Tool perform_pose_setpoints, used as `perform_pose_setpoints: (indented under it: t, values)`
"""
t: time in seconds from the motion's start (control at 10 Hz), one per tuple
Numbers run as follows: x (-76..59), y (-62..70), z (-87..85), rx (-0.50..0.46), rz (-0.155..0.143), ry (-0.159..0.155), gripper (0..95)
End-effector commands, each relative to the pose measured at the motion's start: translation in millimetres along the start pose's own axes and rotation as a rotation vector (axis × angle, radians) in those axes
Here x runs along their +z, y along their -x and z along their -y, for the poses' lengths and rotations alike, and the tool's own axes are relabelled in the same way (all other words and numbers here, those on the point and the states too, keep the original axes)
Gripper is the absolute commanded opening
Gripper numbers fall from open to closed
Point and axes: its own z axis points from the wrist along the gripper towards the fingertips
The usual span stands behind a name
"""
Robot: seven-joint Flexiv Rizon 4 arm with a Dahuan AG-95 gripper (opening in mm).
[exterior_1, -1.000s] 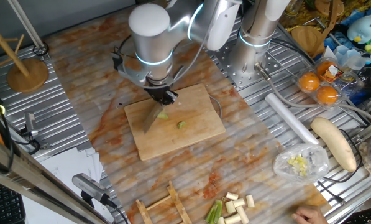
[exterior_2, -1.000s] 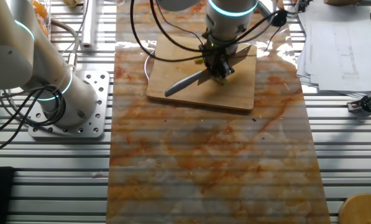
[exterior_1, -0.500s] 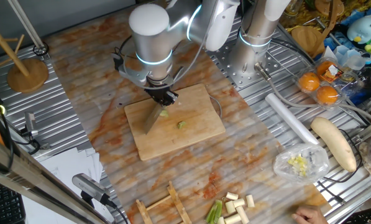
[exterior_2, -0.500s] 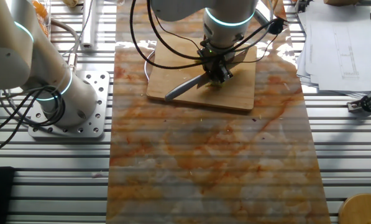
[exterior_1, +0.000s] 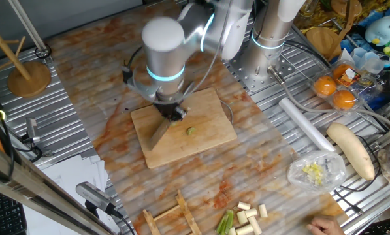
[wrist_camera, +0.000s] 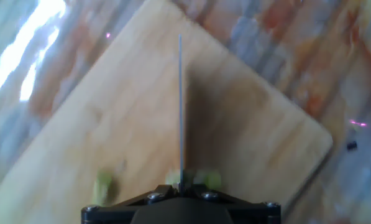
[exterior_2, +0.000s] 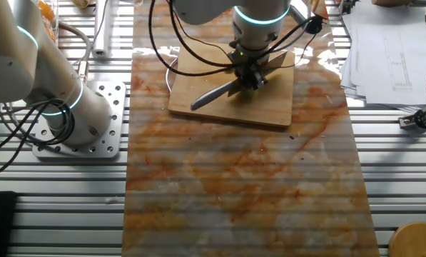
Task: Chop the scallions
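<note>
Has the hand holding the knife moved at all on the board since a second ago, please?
Yes: the hand has slid slightly toward the cutting board's near edge.

The arm [exterior_1: 163, 46] is silver-white, built of rounded joints ringed with glowing cyan bands. Black cables [exterior_2: 171, 44] loop around its wrist. The hand [exterior_1: 173, 112] is black, with small screws [wrist_camera: 154, 197] along its front edge.

The hand [exterior_1: 172, 112] holds a knife [exterior_1: 159, 130] low over the wooden board [exterior_1: 204, 134], blade slanting toward the board's near left corner. Scallion bits [exterior_1: 190, 130] lie just right of the blade; the board's right half is otherwise bare. The second arm's base [exterior_1: 263, 62] stands just beyond the far right corner. Cut stalks [exterior_1: 247, 217] and wooden sticks [exterior_1: 181, 212] crowd the worktop's [exterior_1: 103, 72] near edge.
</note>
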Motion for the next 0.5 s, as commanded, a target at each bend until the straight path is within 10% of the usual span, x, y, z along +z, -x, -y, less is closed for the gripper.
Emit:
perform_pose_setpoints:
  t: [0.1,0.5]
  values:
    - [5.7,21.2,-3.9,0.036,-0.017,0.002,0.0]
    - [-20.3,11.3,-0.5,0.015,-0.028,0.020,0.0]
